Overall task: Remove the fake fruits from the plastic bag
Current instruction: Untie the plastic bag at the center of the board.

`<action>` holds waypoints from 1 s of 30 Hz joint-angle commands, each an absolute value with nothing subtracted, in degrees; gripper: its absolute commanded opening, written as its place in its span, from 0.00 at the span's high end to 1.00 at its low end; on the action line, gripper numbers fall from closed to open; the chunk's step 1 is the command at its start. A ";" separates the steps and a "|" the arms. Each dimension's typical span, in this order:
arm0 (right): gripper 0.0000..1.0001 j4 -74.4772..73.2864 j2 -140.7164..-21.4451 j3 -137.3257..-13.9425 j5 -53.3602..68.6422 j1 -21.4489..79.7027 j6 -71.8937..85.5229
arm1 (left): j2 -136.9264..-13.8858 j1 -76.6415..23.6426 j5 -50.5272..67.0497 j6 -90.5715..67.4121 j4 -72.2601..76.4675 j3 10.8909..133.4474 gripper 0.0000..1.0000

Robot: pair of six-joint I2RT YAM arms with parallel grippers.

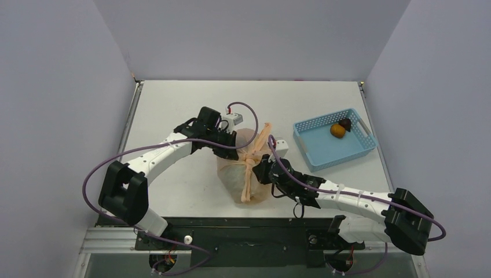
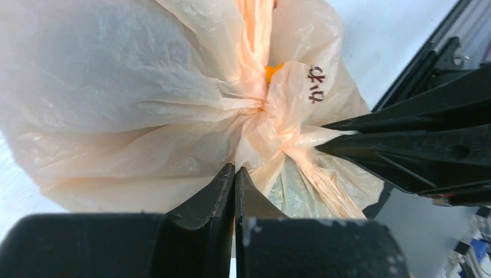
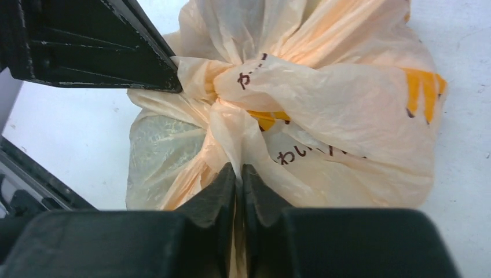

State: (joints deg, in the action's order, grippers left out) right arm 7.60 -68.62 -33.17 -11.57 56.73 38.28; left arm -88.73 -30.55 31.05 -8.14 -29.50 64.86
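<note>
The peach-orange plastic bag [image 1: 237, 174] stands at the table's middle, its handles tied in a knot [image 1: 250, 157]. My left gripper [image 1: 230, 143] is at the bag's far-left side, shut on a fold of film by the knot [image 2: 234, 169]. My right gripper [image 1: 262, 171] is at the bag's right side, shut on film just below the knot [image 3: 238, 168]. A pale green ribbed shape, the melon [image 3: 155, 152], shows through the film, also in the left wrist view [image 2: 301, 196]. An orange fruit [image 1: 337, 130] and a dark maroon fruit [image 1: 345, 123] lie in the basket. The other fruits are hidden.
A light blue perforated basket [image 1: 324, 152] sits at the right of the table. Grey walls close in the table on the left, the back and the right. The arms' base rail runs along the near edge [image 1: 249, 237].
</note>
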 commanded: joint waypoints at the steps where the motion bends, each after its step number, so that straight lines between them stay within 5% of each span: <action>1: 0.98 10.49 -64.26 -30.05 -17.17 57.04 41.61 | -83.88 -30.37 19.38 -8.45 -28.69 65.55 1.00; 7: 1.00 10.96 -59.25 -26.19 -20.57 57.00 43.23 | -76.73 -29.99 1.13 -8.34 -27.34 63.24 1.00; 18: 1.00 3.09 -55.01 -31.23 -18.45 56.43 33.22 | -68.89 -30.83 8.25 -6.22 -20.84 58.63 1.00; 24: 0.62 0.18 -57.47 -39.44 -14.42 54.84 25.90 | -69.42 -31.70 13.64 -6.00 -20.09 58.61 1.00; 30: 0.50 5.94 -65.87 -43.97 5.07 47.58 30.06 | -69.12 -32.31 14.57 -5.84 -19.33 58.06 1.00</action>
State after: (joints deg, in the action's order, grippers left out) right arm 1.96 -60.80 -41.01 -8.16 50.74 28.97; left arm -70.24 -31.62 12.58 -6.79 -23.27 58.19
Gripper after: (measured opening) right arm 0.469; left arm 0.003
